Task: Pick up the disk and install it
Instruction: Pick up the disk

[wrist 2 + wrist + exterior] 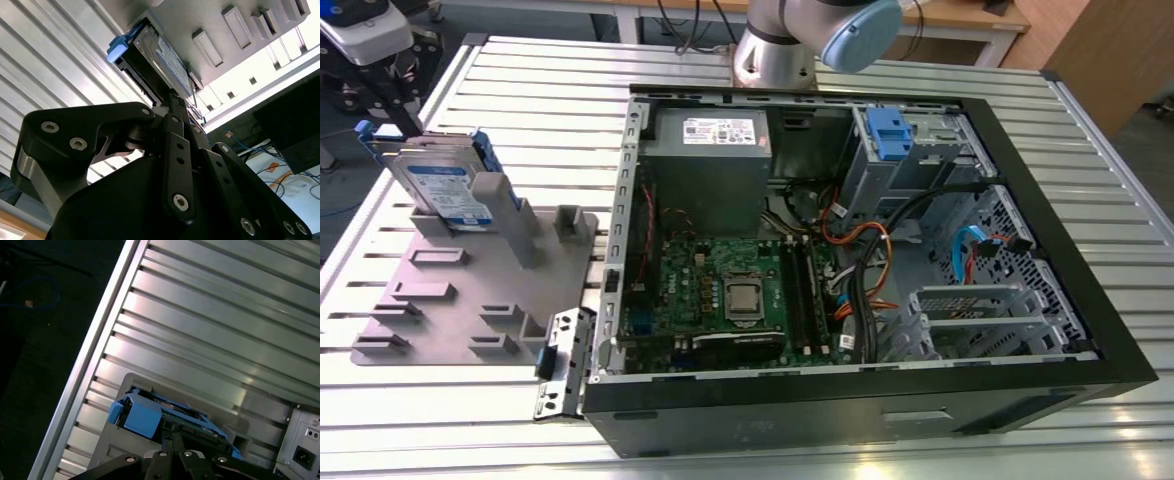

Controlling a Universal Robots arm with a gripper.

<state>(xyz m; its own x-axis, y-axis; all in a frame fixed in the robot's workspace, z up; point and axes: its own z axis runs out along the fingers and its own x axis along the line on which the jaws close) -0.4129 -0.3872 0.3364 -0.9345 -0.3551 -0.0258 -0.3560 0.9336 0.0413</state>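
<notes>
The arm (pixel 781 50) reaches to the exterior view's far left, with the gripper (pixel 403 125) pointing down at the top edge of the disk (pixel 447 190), jaws drawn nearly together; can't tell if they pinch it. The open computer case (pixel 854 400) lies well apart to the exterior view's right. The disk stands upright in a slot of the gray holder plate (pixel 454 300) on the ribbed metal table (pixel 520 90).

Hand (pixel 398 112) low, well off arm's base (pixel 774 58)
</notes>
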